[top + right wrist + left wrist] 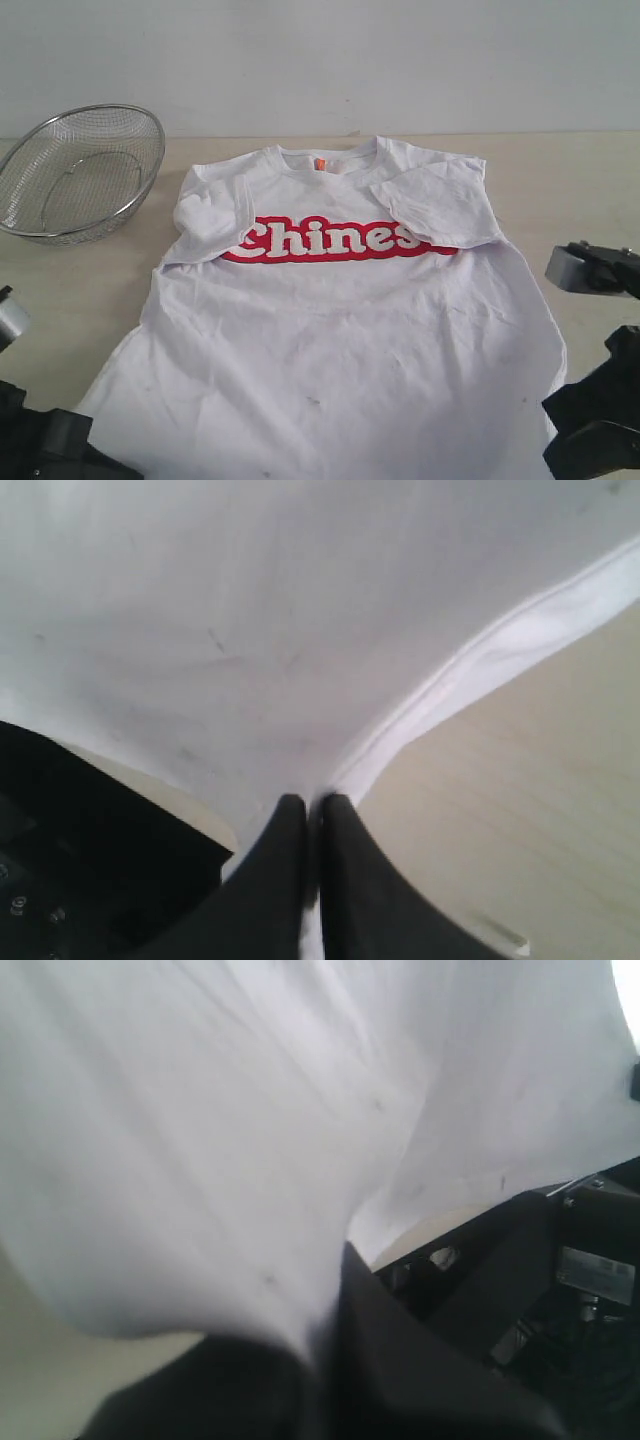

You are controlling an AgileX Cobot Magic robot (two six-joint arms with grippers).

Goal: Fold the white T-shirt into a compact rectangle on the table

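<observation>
The left jaws are clenched on cloth: in the left wrist view 2 black fingers (400, 1360) meet at a pinched fold of the white short-sleeved cotton T-shirt (230, 1130), and the fabric fans away from that pinch in long soft ridges. The right jaws are likewise clamped shut on the shirt. In the right wrist view their 2 black fingers (285, 865) press together with a sliver of white cloth between the tips. The stitched hem band (500, 645) runs off from the grip at a slant, and the pale beige wood-grain desk (540, 810) lies bare beside it.

From the exterior view, the 2 grips sit at the shirt's near corners, 1 by the black left arm (45, 445) and 1 by the black right arm (600, 420). The T-shirt (350, 340) lies chest up in the middle of the desk (80, 290). Its long axis runs from the near edge toward the far wall, with the hem toward the arms and the collar pointing away. The white "Chines" lettering on a red outline (335, 240) crosses that axis and reads upright. The small orange neck tag (320, 164) shows inside the collar. Both short sleeves are folded inward, the left-side sleeve (210, 220) just touching the lettering's start and the right-side sleeve (440, 205) covering its end. The body is wrinkled, with faint specks.

A silver wire-mesh bowl (80, 170) stands on the desk at far left, near the shoulder but apart from it.
</observation>
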